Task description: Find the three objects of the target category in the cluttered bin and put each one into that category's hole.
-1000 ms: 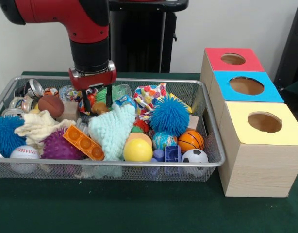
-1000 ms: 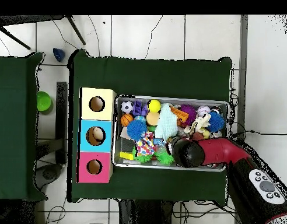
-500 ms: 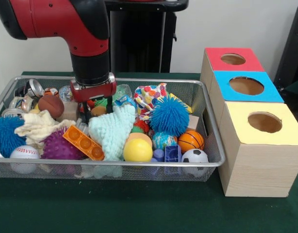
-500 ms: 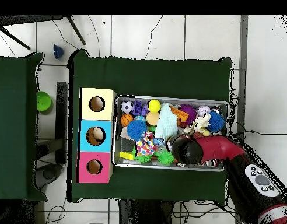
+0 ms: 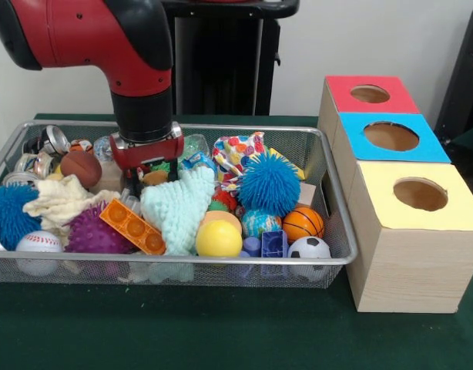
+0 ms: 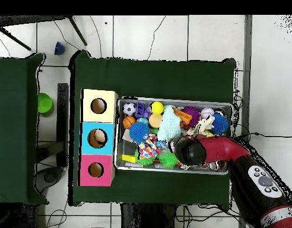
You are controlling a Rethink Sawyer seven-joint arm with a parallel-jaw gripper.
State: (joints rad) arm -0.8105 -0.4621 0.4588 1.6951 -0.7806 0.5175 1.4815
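Now your pincer (image 5: 146, 179) is sunk into the clutter at the back of the bin (image 5: 329, 193), and its tips are hidden among the toys, but it is released, not clenched on anything. Which category you are after is not shown; judge that first. Right under the pincer sits a small orange-brown lump (image 5: 155, 176), with the mint cloth (image 5: 179, 208) just in front of it and the brown ball (image 5: 81, 166) off to one side. If the lump is your target, come straight down and centre it before closing, because the cloth edge is close enough to get caught too. Lift slowly and check nothing trails. The three boxes (image 5: 390, 137) stand well apart from the pincer, beyond the bin's end, each with one hole on top.
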